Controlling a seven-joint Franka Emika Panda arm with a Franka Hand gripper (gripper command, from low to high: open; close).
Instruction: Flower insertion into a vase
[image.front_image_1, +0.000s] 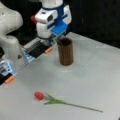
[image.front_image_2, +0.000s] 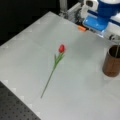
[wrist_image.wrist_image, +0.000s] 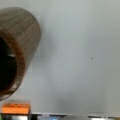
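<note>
Hovering gripper (image.front_image_1: 58, 40) above vase (image.front_image_1: 66, 51); flower (image.front_image_1: 53, 100) flat.

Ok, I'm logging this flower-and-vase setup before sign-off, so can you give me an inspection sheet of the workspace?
Surface: pale grey table, bare apart from the job's things.
Job's things: brown vase upright; red tulip lying flat on the table, apart from the vase, not inserted.
Clutter: nothing seen.
Grippers: pincer beside the vase rim, nearest the vase, nowhere near the tulip.
Cables: nothing seen.
Surroundings: orange-tabbed rail along the table edge; dark backdrop.
</note>
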